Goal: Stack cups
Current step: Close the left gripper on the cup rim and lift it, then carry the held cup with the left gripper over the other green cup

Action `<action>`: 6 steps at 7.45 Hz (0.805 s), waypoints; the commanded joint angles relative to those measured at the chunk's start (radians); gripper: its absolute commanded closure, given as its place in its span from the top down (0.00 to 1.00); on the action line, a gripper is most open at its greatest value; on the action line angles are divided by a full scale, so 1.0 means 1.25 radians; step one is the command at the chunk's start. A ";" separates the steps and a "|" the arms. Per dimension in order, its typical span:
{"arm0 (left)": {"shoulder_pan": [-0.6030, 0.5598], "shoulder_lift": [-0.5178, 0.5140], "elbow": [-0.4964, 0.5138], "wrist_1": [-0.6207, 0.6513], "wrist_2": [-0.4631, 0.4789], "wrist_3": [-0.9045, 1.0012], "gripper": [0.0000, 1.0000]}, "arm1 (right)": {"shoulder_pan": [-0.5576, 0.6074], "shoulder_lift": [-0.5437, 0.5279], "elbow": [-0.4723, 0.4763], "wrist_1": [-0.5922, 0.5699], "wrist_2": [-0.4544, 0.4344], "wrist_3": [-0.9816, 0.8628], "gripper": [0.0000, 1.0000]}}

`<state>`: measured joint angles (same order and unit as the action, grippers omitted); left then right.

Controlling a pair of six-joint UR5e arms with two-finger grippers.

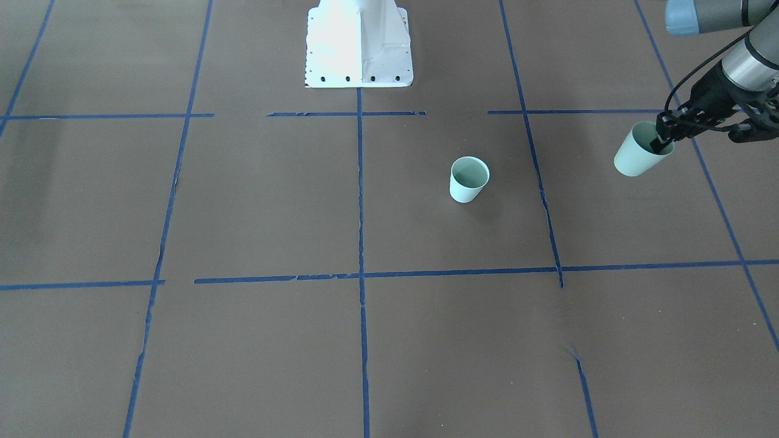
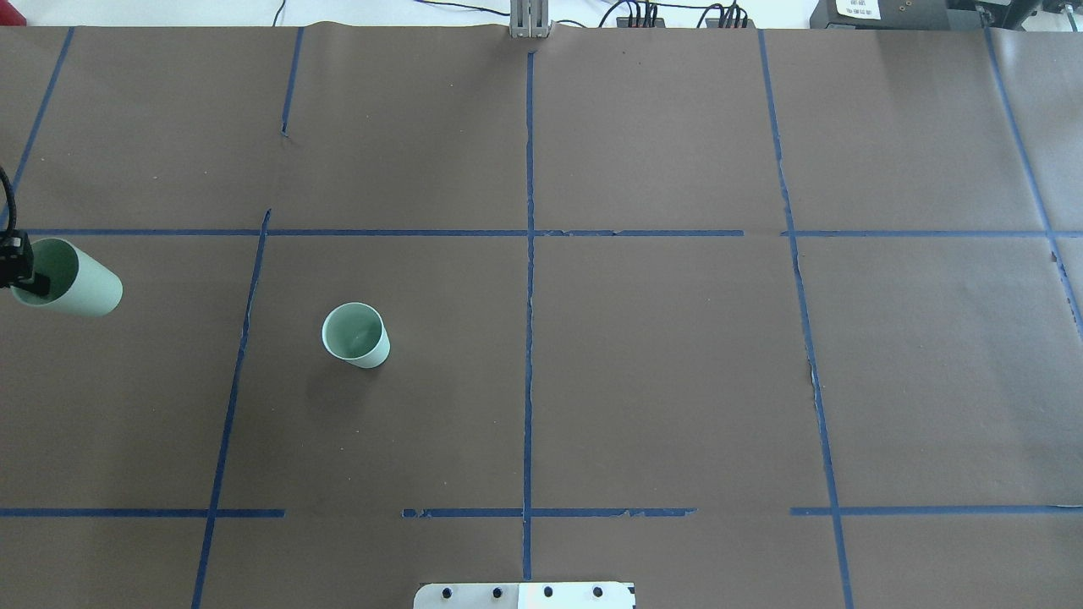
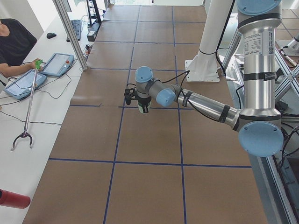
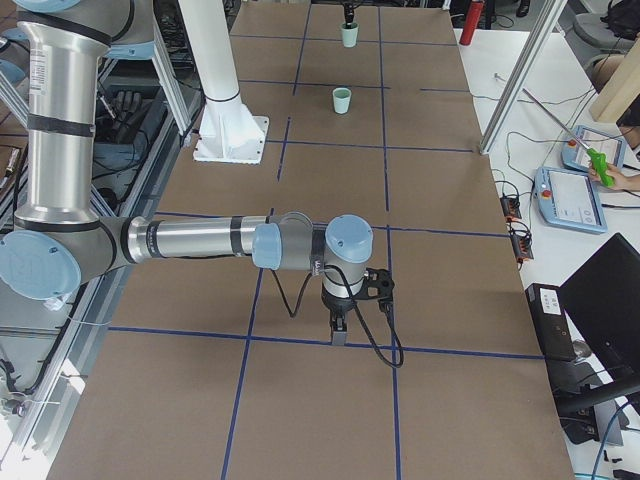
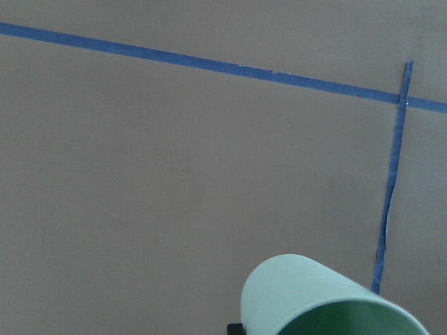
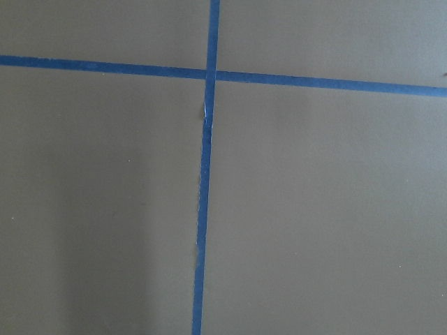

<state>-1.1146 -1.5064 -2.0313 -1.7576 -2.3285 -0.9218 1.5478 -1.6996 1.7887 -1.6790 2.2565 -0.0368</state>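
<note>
The left tool [image 1: 662, 132] grasps the tilted cup [image 1: 636, 158] by its rim, off the table [image 1: 243, 213], at the frame's right edge. The upright cup [image 1: 468, 179] stands mid-frame, making two in all. Whether the right tool [image 4: 340, 335] is clenched, I cannot tell.

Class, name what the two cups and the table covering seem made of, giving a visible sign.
Standing cup and tilted cup: probably plastic, smooth matte mint, thin even rim. Table covering: seemingly brown paper, matte, flat and smooth, marked with blue tape lines.
</note>
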 commanded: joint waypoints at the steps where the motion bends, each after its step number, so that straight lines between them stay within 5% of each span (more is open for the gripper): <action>1: 0.047 -0.078 -0.038 0.061 0.000 -0.150 0.00 | 0.000 0.000 0.000 0.001 0.000 0.000 1.00; 6: 0.250 -0.302 0.026 0.077 0.046 -0.465 0.00 | 0.000 0.000 0.000 -0.001 0.000 0.000 1.00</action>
<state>-0.8542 -1.8328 -2.0280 -1.6665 -2.3043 -1.4451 1.5478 -1.6996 1.7894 -1.6790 2.2565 -0.0368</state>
